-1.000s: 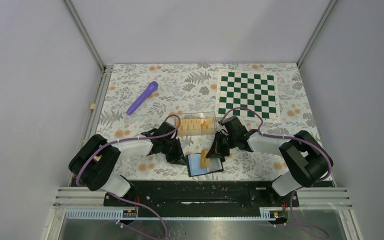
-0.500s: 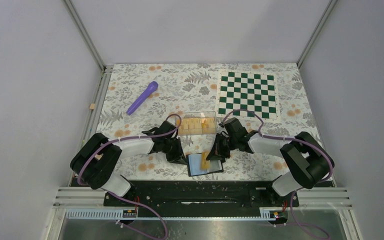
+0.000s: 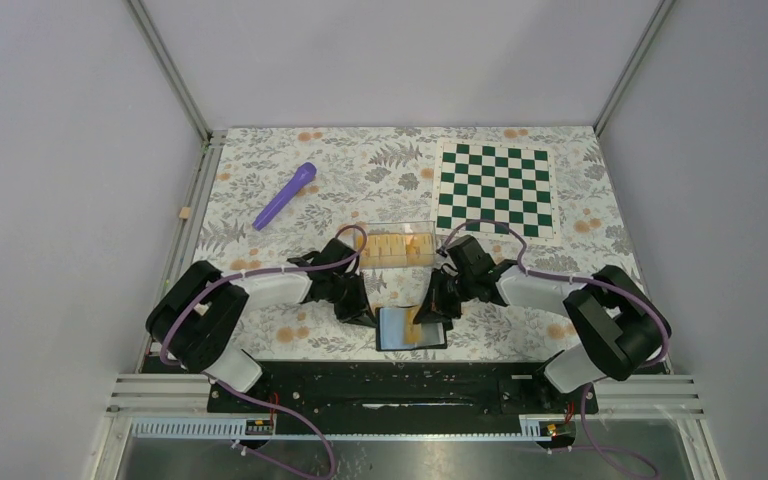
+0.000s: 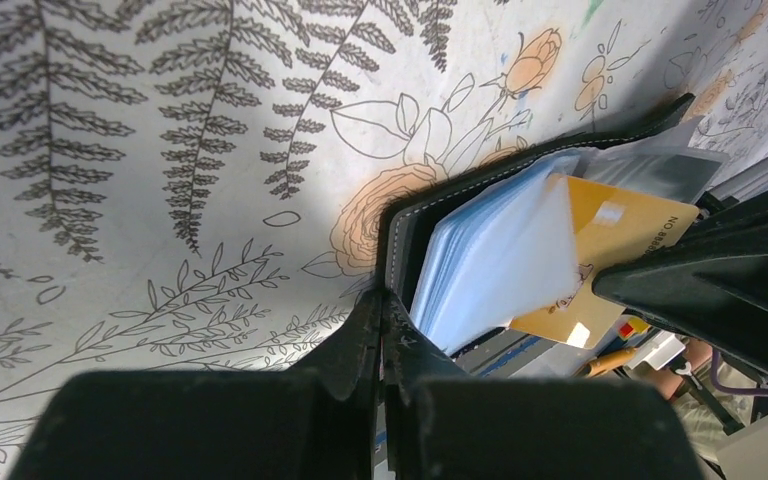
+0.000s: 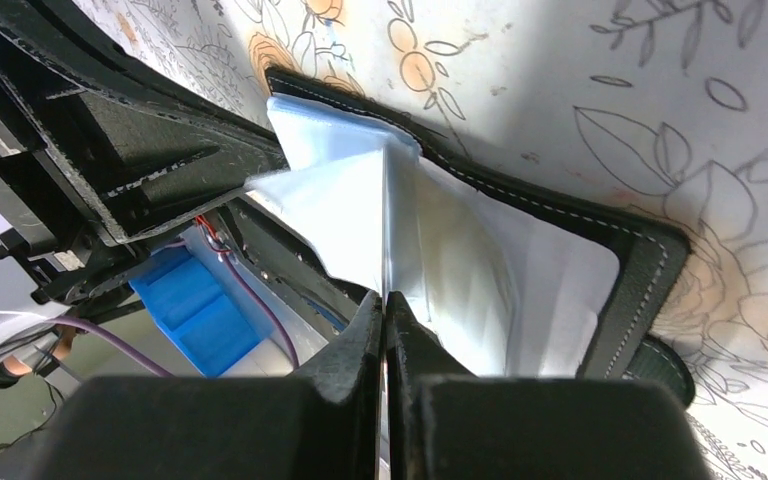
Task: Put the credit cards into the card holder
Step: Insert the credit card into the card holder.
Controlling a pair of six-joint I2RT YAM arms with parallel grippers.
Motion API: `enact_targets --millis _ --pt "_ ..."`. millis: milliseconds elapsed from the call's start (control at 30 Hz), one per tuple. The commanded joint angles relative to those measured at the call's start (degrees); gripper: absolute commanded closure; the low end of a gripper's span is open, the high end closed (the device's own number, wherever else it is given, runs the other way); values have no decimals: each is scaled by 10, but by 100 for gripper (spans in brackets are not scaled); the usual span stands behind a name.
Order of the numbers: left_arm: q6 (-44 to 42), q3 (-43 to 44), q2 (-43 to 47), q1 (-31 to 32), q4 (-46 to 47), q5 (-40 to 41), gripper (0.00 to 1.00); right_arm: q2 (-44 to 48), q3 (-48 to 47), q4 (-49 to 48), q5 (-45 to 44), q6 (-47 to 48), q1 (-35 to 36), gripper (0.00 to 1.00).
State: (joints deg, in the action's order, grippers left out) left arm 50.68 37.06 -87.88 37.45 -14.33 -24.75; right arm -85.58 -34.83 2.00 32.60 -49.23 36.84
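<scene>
At right tool (image 5: pixel 385 298), card (image 4: pixel 622 232) inside card holder (image 4: pixel 398 232)

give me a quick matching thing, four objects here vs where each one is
Things:
1 purple microphone
2 chessboard mat
3 card holder
4 credit card

Places:
a back right of the table
b near edge, centre, lying open
c back left of the table
d partly in among the blue pockets

Pairs: 1-c, 2-a, 3-b, 4-d
</scene>
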Motion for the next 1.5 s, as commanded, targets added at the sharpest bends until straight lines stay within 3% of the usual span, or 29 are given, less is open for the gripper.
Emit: enact_targets --millis 0,533,967,1467 --pt "-23 15 -20 -1 -11 23 100 -28 -39 -5 41 25 7 100" --pt "-33 33 -33 -1 -25 26 100 -66 -98 129 34 80 7 100" --pt "-40 44 -36 -1 -37 28 100 -94 -108 125 54 84 7 100" --pt "-33 49 -28 0 -38 25 100 -96 -91 86 16 40 29 98"
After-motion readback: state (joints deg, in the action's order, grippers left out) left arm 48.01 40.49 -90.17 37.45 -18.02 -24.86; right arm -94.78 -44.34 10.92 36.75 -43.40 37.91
